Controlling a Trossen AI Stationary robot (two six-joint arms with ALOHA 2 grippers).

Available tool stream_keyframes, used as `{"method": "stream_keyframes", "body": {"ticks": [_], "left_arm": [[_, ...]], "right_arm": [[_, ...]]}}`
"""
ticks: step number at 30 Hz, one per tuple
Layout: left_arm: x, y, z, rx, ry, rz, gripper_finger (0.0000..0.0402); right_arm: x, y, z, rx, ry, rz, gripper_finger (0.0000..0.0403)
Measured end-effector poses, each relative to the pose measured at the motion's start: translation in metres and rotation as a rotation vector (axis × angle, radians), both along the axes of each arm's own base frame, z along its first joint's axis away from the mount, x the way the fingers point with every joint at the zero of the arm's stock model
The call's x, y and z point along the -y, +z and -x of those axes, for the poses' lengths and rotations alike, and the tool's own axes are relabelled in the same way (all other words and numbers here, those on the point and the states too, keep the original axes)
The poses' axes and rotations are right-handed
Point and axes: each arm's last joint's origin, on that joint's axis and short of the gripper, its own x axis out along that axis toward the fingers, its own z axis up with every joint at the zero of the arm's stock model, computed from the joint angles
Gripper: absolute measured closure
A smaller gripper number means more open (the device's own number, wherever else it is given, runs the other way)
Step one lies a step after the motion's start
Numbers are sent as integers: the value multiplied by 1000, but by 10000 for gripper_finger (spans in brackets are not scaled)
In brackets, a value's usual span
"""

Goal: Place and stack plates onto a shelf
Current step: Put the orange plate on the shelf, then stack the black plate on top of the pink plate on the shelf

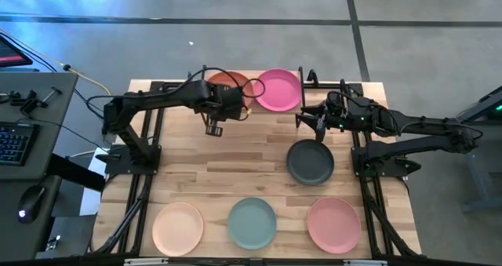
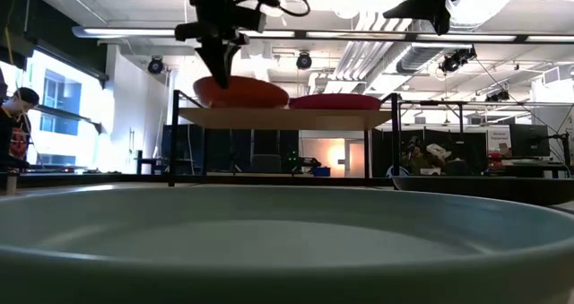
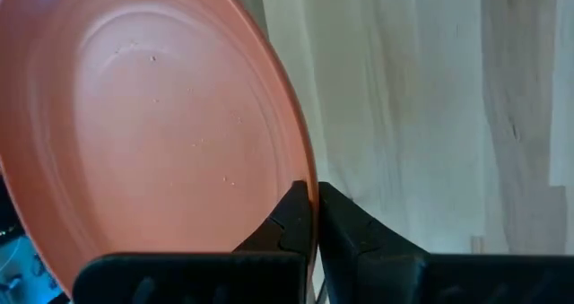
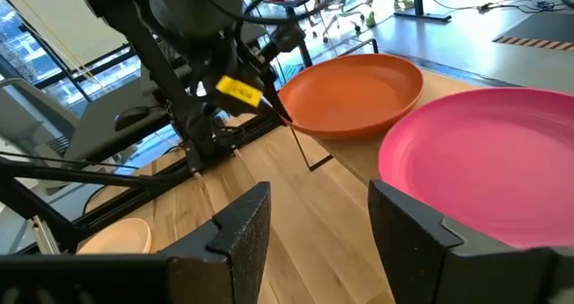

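Note:
The terracotta orange plate [image 1: 226,82] and the magenta pink plate [image 1: 279,89] lie side by side on the shelf [image 2: 287,118]. My left gripper [image 3: 314,192] is shut and points down at the orange plate's near rim, above the table [image 2: 218,80]. My right gripper [image 4: 320,195] is open and hangs in the air [image 1: 316,127] between the pink plate and the dark grey plate [image 1: 310,162], which lies on the tabletop. The cream peach [image 1: 178,227], pale teal [image 1: 252,223] and salmon pink [image 1: 333,224] plates lie in a row along the table's near edge. My left gripper's shut fingertips [image 3: 300,205] stand right at the orange plate's near rim [image 3: 303,165], coming from above and pointing down. I cannot tell whether they touch it. The plate rests on the shelf top.
The shelf's thin black legs [image 4: 305,152] stand at the table's far side. Black arm frames run along the left [image 1: 141,152] and right [image 1: 369,160] sides of the table. Bare wood lies between the shelf and the near row of plates [image 1: 235,160].

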Motion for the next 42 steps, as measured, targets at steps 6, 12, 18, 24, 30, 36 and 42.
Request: {"method": "stream_keyframes", "body": {"ticks": [6, 12, 18, 24, 30, 36, 42], "left_arm": [[-1, -3, -2, -3, 6, -2, 401], [-1, -3, -2, 8, 25, 1, 388], [-2, -2, -3, 13, 21, -3, 363], [-6, -2, -2, 16, 41, -2, 331], [-6, 9, 5, 49, 46, -9, 293], [-3, 39, 17, 184, 123, -13, 264], [6, 72, 41, 477, 308, 214, 248]], "right_arm": [[0, 0, 0, -1, 0, 0, 234], [0, 0, 0, -2, 0, 0, 234], [0, 0, 0, -3, 0, 0, 234], [0, 0, 0, -3, 0, 0, 234], [0, 0, 0, -3, 0, 0, 234], [0, 0, 0, -2, 0, 0, 234], [0, 0, 0, 3, 0, 1, 234]]}}
